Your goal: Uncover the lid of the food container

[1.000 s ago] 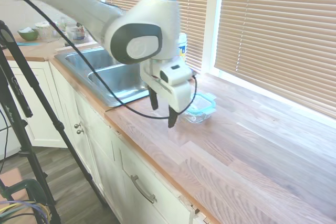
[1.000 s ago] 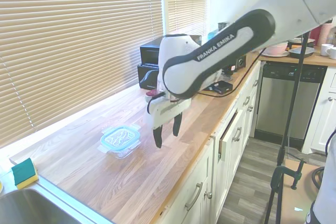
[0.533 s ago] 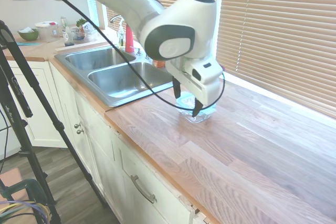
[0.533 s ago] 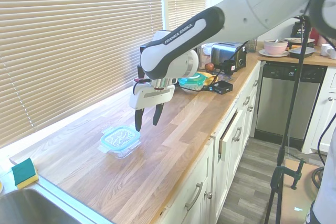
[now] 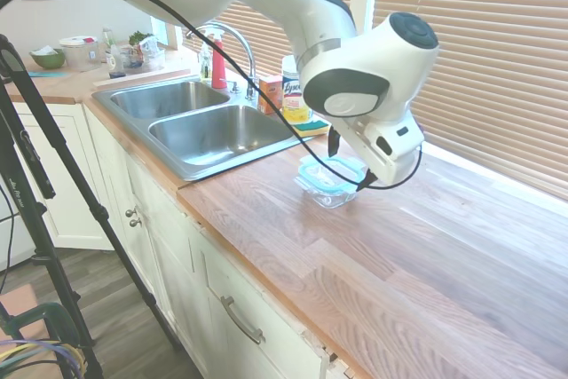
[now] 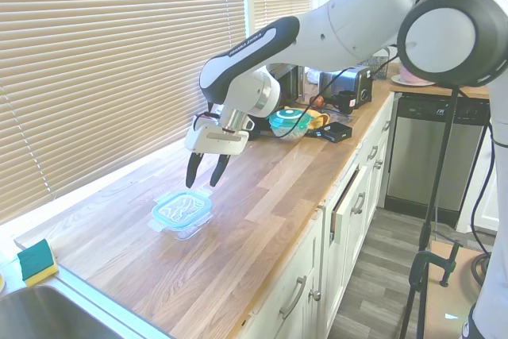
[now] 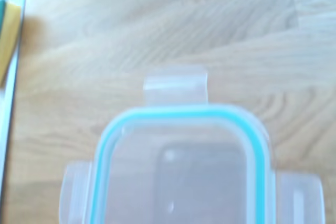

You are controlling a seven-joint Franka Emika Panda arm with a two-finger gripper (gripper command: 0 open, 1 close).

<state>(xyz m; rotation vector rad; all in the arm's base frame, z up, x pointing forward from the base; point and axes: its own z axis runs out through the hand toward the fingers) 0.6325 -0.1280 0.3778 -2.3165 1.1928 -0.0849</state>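
The food container [image 6: 187,231] is a small clear glass dish on the wooden counter, between the sink and the window. The lid [image 6: 181,209], clear with a teal rim, sits on top of it with its snap tabs sticking out flat. In the first exterior view the lid [image 5: 327,171] lies just below the arm's white hand. My gripper [image 6: 202,181] hangs open, fingers pointing down, a little above the lid's edge on the side away from the sink, touching nothing. The wrist view shows the lid [image 7: 178,171] from close above, with three tabs [image 7: 176,83] clearly in sight.
A double steel sink [image 5: 204,130] lies beside the container, with a Lysol canister [image 5: 292,88] behind it. A yellow-green sponge [image 6: 36,262] sits at the sink's edge. Further along the counter stand a teal bowl [image 6: 289,122] and dark appliances [image 6: 349,85].
The gripper has swung from the counter's front edge over to the container, towards the window, and now hangs above the lid's edge. It stayed open. The container has not moved.
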